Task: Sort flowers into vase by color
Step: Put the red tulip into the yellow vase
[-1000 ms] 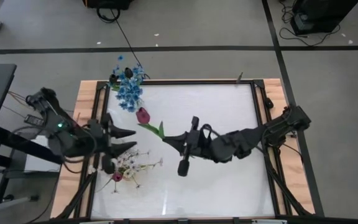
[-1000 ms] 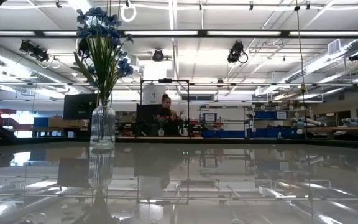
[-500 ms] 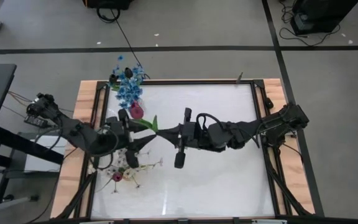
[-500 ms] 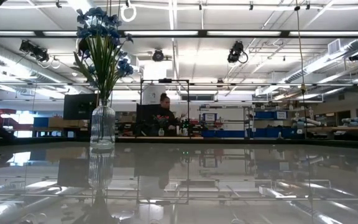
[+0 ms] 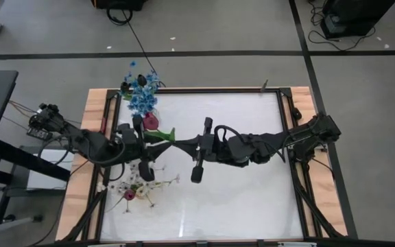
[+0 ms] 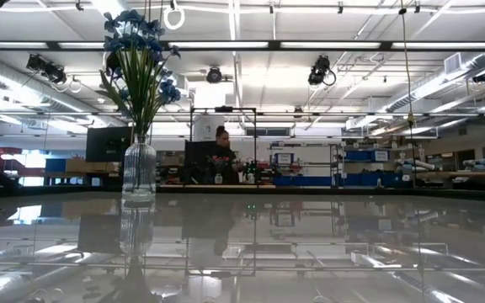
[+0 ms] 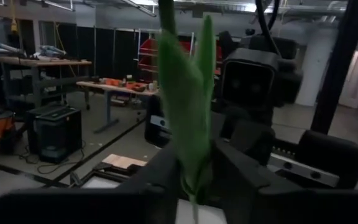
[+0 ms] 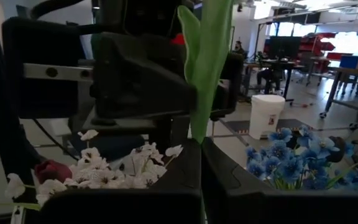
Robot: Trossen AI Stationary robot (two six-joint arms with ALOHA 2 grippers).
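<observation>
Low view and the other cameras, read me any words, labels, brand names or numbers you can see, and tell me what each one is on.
None can be read.
Low view: the room behind the glass vase shows shelves and benches, but no readable signs.
High view: the table bears no printing.
Wrist views: no legible labels.

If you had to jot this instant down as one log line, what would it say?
stage: handover | right gripper: shut on pink tulip stem | left gripper: around same stem | blue flowers: in vase

Blue flowers [image 5: 142,98], magenta tulip [image 5: 151,123]
</observation>
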